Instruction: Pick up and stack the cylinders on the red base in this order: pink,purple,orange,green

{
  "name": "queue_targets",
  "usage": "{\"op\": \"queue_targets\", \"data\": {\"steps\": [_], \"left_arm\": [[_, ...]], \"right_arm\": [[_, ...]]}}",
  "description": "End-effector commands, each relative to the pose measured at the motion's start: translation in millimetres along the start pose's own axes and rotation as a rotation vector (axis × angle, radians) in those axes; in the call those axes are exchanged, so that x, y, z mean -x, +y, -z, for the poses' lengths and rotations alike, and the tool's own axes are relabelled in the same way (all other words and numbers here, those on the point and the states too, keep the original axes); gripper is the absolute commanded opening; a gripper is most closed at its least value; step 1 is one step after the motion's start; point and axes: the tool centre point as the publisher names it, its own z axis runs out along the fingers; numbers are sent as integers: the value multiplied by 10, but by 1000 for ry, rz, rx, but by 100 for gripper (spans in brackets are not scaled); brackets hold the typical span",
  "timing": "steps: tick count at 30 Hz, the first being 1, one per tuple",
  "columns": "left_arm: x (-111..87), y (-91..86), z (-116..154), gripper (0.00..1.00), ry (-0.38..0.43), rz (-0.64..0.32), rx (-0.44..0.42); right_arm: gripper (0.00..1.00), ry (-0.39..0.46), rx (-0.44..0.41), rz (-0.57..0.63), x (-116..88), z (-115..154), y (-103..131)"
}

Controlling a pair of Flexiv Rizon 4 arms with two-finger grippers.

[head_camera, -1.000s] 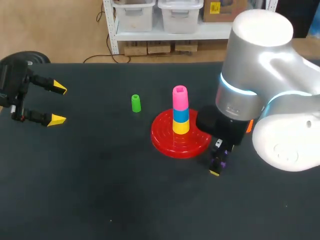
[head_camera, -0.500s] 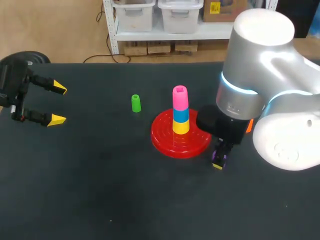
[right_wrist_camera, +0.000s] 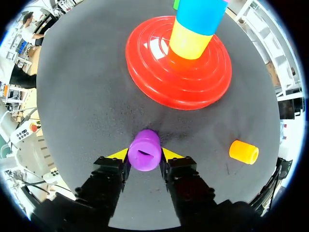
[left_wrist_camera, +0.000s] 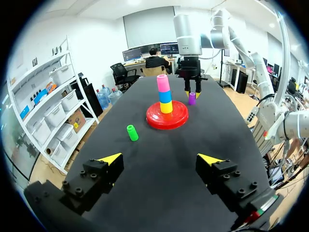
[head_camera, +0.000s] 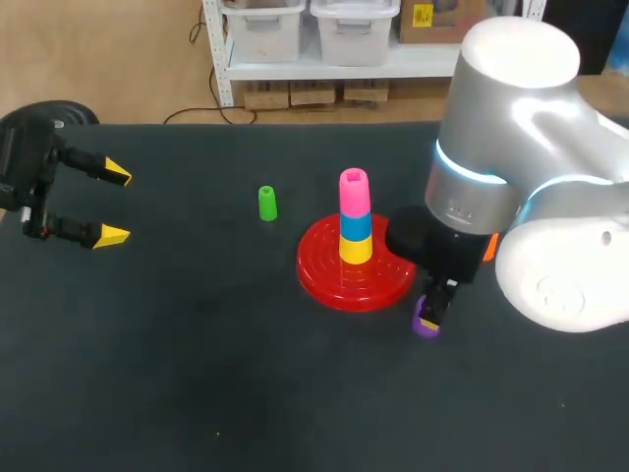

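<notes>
The red base (head_camera: 319, 280) stands mid-table with a yellow, a blue and a pink cylinder (head_camera: 354, 190) stacked on its peg. Just off the base's right front rim, the purple cylinder (right_wrist_camera: 144, 150) stands upright between the yellow tips of my right gripper (right_wrist_camera: 145, 155), which is shut on it from both sides. The same cylinder (head_camera: 426, 323) shows low by the table under my right arm. An orange cylinder (right_wrist_camera: 244, 151) lies to that gripper's side. The green cylinder (head_camera: 266, 203) stands left of the base. My left gripper (head_camera: 113, 205) hangs open and empty at the far left.
The bulky right arm (head_camera: 511, 157) hides the table behind and right of the base. From the left wrist, the green cylinder (left_wrist_camera: 131, 132) and the base (left_wrist_camera: 154, 118) lie ahead of the open gripper (left_wrist_camera: 161, 158) across bare dark tabletop.
My right gripper's fingers have come together from wide open onto the purple cylinder. The left arm, the green cylinder and the stack have not moved.
</notes>
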Motion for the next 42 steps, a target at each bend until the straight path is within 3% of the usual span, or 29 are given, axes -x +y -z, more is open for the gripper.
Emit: {"op": "queue_targets", "data": {"steps": [1, 10, 16, 20, 31, 36, 42], "left_arm": [[-9, -11, -1, 100, -2, -3, 4], [-9, -11, -1, 100, -2, -3, 4], [-9, -11, -1, 100, -2, -3, 4], [-9, -11, -1, 100, -2, -3, 4], [-9, -11, -1, 100, -2, -3, 4], [-9, -11, -1, 100, -2, -3, 4], [-9, -11, -1, 100, -2, -3, 4]], "right_arm": [[0, -1, 2, 2, -6, -1, 6], [0, -34, -42, 14, 43, 236, 21], [0, -46, -67, 51, 193, 575, 26], [0, -38, -106, 87, 329, 923, 33], [0, -85, -73, 143, 711, 1724, -162], [0, -66, -92, 184, 880, 1944, -277], [0, -14, -58, 248, 1130, 2011, -348]]}}
